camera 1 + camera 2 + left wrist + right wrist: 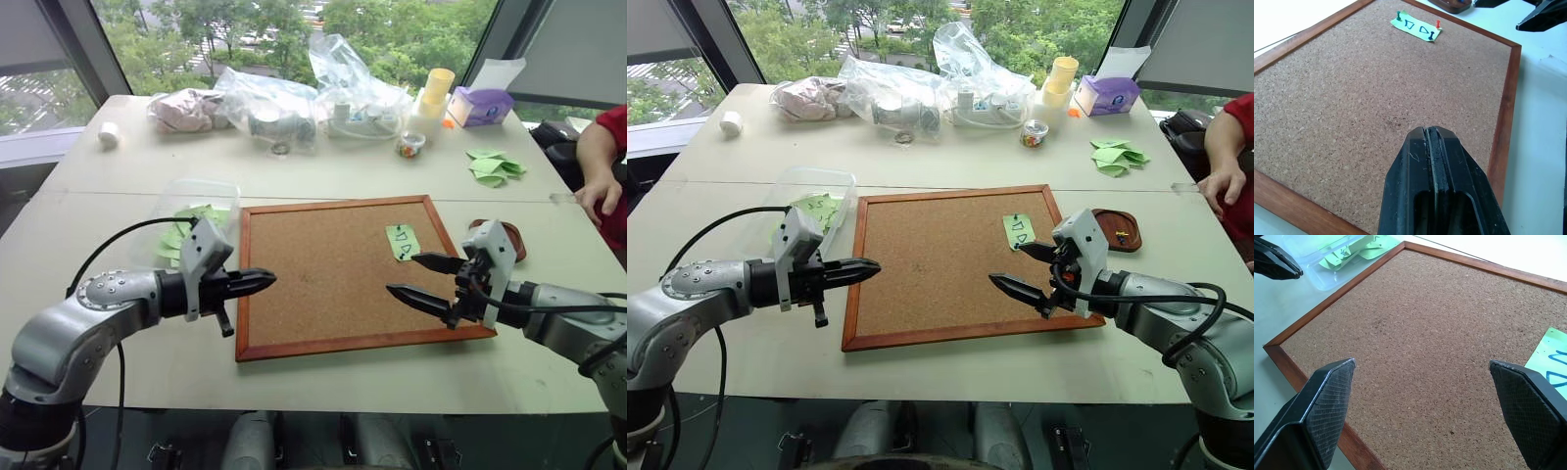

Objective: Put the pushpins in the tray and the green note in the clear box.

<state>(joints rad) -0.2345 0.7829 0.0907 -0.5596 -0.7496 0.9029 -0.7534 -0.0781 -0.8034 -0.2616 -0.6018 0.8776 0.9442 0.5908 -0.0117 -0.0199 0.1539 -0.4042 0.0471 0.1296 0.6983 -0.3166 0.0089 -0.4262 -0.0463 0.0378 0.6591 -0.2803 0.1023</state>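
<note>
With my right gripper (1021,270) spread wide and empty over the wood-framed corkboard (921,264) and my left gripper (862,267) pinched shut on nothing, I feared tearing the light green square sticky note (1018,231), pinned at the corkboard's far right corner by tiny pushpins (1438,23), if I tugged it first.

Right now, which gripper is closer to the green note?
Right. The right gripper, jaws open, hovers just below the green note pinned on the corkboard. The left gripper, jaws shut, sits at the board's far left edge.
</note>
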